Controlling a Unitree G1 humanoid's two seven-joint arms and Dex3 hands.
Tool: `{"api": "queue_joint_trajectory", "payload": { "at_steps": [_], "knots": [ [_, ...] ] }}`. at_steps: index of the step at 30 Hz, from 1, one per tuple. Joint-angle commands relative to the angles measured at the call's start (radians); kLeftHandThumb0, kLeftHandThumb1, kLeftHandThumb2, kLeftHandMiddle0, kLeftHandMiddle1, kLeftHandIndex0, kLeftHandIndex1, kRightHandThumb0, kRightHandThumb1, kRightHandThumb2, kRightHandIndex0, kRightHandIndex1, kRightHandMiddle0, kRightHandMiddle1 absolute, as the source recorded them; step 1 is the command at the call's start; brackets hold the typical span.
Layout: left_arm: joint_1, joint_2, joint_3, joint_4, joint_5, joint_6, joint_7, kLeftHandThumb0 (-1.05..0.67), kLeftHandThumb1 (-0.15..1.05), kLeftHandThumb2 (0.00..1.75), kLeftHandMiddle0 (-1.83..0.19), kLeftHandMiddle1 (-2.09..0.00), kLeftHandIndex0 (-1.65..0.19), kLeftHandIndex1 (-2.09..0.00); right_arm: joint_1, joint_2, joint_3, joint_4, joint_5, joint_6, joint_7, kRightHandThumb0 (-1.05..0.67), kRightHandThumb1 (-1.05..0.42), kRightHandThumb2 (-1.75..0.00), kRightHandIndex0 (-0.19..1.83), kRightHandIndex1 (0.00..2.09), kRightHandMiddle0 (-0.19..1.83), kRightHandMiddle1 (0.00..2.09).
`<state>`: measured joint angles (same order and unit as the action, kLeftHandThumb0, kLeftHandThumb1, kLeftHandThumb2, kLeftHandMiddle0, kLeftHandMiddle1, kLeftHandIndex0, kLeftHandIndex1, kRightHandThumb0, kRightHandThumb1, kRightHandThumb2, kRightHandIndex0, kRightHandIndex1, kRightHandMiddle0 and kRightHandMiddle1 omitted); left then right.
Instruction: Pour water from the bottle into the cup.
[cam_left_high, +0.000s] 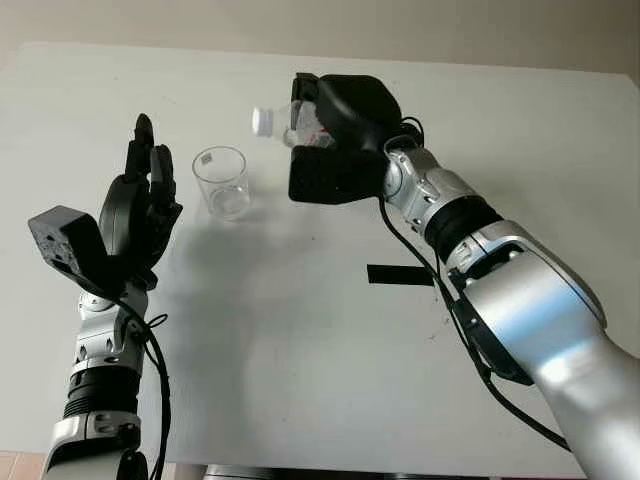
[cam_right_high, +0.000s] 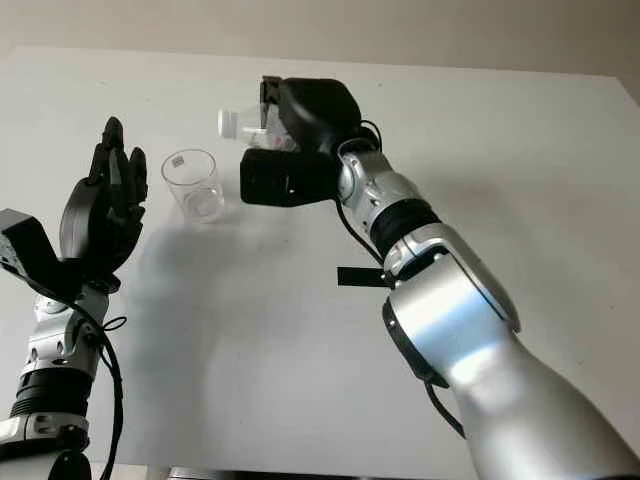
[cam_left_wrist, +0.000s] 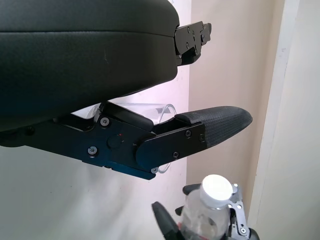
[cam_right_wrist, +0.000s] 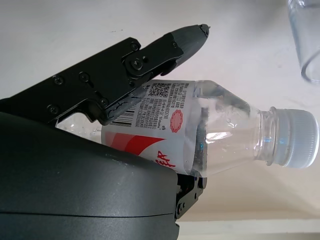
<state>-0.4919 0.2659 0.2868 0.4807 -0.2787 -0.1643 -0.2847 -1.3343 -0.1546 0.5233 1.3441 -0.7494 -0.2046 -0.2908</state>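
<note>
Right hand (cam_left_high: 340, 135) clamped around bottle (cam_right_wrist: 200, 132), raised above white table (cam_left_high: 300, 330). Bottle tipped sideways, white cap (cam_left_high: 262, 121) still on, pointing toward clear cup (cam_left_high: 222, 182), just above and beside its rim. Left hand (cam_left_high: 140, 205) open, upright, just beside cup, holding nothing.

The water bottle (cam_right_wrist: 210, 132) carried a white paper label (cam_right_wrist: 157, 117) with a QR code, a barcode, rows of fine print too small to read and a round red seal whose characters could not be made out. Below these ran a red band with large red lettering, cut off by the right hand (cam_right_wrist: 80, 200), so no brand could be read. The cup (cam_left_high: 222, 181) bore a small pale sticker (cam_left_high: 204, 159), its print illegible.
</note>
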Motion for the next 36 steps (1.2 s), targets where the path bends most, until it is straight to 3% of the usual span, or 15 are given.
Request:
{"api": "queue_joint_trajectory", "payload": {
  "at_steps": [1, 7, 15, 19, 20, 22, 26, 32, 36],
  "knots": [
    [0.002, -0.006, -0.001, -0.02, -0.003, 0.0, 0.004, -0.74, 1.05, 0.7, 0.19, 0.0, 0.19, 0.0, -0.048, 0.019, 0.017, 0.003, -0.014, 0.008, -0.01, -0.2, -1.05, -0.17, 0.79, 2.09, 0.28, 2.09],
    [0.018, -0.01, -0.003, -0.035, -0.005, 0.004, 0.006, -0.73, 1.05, 0.72, 0.19, 0.0, 0.19, 0.0, -0.059, 0.052, 0.042, 0.013, -0.034, 0.032, -0.009, -0.24, -1.05, -0.1, 0.72, 2.09, 0.13, 2.09],
    [0.033, -0.019, -0.007, -0.053, -0.009, 0.028, 0.005, -0.76, 1.05, 0.66, 0.19, 0.0, 0.19, 0.0, -0.096, 0.09, 0.062, 0.021, -0.042, 0.048, -0.014, -0.27, -1.05, -0.17, 0.71, 2.09, 0.18, 2.09],
    [0.038, -0.032, -0.01, -0.053, -0.004, 0.02, 0.006, -0.74, 1.05, 0.69, 0.19, 0.0, 0.19, 0.0, -0.125, 0.103, 0.093, 0.025, -0.074, 0.061, -0.027, -0.28, -1.03, -0.09, 0.69, 2.09, 0.22, 2.09],
    [0.04, -0.034, -0.01, -0.053, -0.003, 0.017, 0.007, -0.73, 1.05, 0.7, 0.19, 0.0, 0.19, 0.0, -0.136, 0.104, 0.117, 0.026, -0.098, 0.065, -0.038, -0.3, -1.02, -0.07, 0.53, 2.09, 0.08, 2.08],
    [0.043, -0.038, -0.01, -0.052, -0.001, 0.012, 0.014, -0.73, 1.05, 0.71, 0.19, 0.0, 0.19, 0.0, -0.155, 0.104, 0.147, 0.028, -0.13, 0.071, -0.042, -0.31, -1.02, -0.06, 0.41, 2.09, 0.0, 2.01],
    [0.042, -0.042, -0.007, -0.048, -0.009, 0.015, 0.012, -0.74, 1.05, 0.71, 0.19, 0.0, 0.19, 0.0, -0.172, 0.093, 0.215, 0.031, -0.204, 0.077, -0.105, -0.35, -0.98, -0.05, 0.69, 2.09, 0.17, 1.81],
    [0.042, -0.044, -0.005, -0.038, -0.012, 0.007, 0.008, -0.74, 1.05, 0.71, 0.19, 0.0, 0.19, 0.0, -0.19, 0.075, 0.299, 0.037, -0.292, 0.085, -0.133, -0.37, -0.97, -0.05, 0.72, 2.09, 0.18, 1.73],
    [0.042, -0.044, -0.001, -0.037, -0.013, 0.002, 0.01, -0.74, 1.05, 0.7, 0.19, 0.0, 0.19, 0.0, -0.2, 0.063, 0.351, 0.038, -0.341, 0.083, -0.16, -0.41, -0.97, -0.05, 0.83, 2.09, 0.18, 1.81]
  ]
}}
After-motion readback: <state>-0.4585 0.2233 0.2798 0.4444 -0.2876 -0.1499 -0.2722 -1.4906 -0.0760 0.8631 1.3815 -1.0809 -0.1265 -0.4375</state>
